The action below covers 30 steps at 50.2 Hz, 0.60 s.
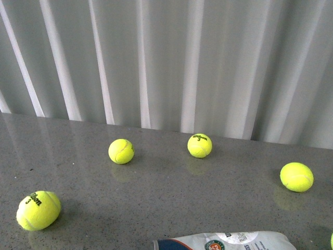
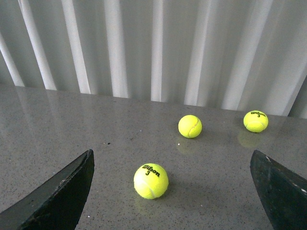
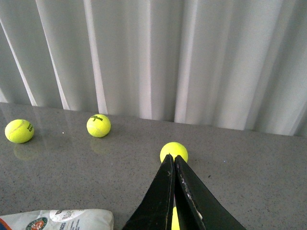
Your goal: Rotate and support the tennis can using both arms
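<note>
The tennis can (image 1: 229,240) lies on its side at the near edge of the grey table; only its white-and-blue label with the round green-orange emblem shows. It also shows in the right wrist view (image 3: 62,219), beside and apart from my right gripper. My right gripper (image 3: 172,157) is shut, its tips pointing at a yellow ball (image 3: 173,149); a yellow sliver shows low between its fingers. My left gripper (image 2: 171,152) is open and empty above the table, with a yellow Wilson ball (image 2: 150,180) lying between its fingers (image 2: 62,191). Neither arm shows in the front view.
Several yellow tennis balls lie loose on the table (image 1: 166,198): near left (image 1: 38,210), middle (image 1: 121,151), (image 1: 200,145), and right (image 1: 296,176). A white pleated curtain (image 1: 166,57) closes off the far edge of the table.
</note>
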Available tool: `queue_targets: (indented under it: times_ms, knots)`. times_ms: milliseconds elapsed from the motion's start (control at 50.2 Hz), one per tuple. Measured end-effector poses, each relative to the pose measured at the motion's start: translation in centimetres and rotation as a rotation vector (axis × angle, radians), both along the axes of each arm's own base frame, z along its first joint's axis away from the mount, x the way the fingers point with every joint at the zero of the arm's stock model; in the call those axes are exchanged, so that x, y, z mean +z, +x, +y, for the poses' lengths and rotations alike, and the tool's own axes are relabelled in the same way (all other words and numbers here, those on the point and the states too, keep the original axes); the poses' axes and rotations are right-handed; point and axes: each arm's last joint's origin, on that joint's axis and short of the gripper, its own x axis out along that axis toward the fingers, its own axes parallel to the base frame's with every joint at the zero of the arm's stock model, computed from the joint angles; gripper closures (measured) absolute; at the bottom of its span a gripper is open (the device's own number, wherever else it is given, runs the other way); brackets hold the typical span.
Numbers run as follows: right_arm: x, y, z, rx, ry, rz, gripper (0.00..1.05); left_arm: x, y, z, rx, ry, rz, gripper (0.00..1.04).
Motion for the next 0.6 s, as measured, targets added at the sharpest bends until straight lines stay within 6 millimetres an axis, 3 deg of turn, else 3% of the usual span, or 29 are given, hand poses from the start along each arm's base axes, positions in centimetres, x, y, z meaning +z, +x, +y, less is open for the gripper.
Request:
queue_targets:
  times_ms: [597]
  knots:
    - [-0.3, -1.4, 0.0, 0.000, 0.000, 0.006, 1.01, 0.0, 0.0, 0.0, 0.000, 0.000, -0.001, 0.07]
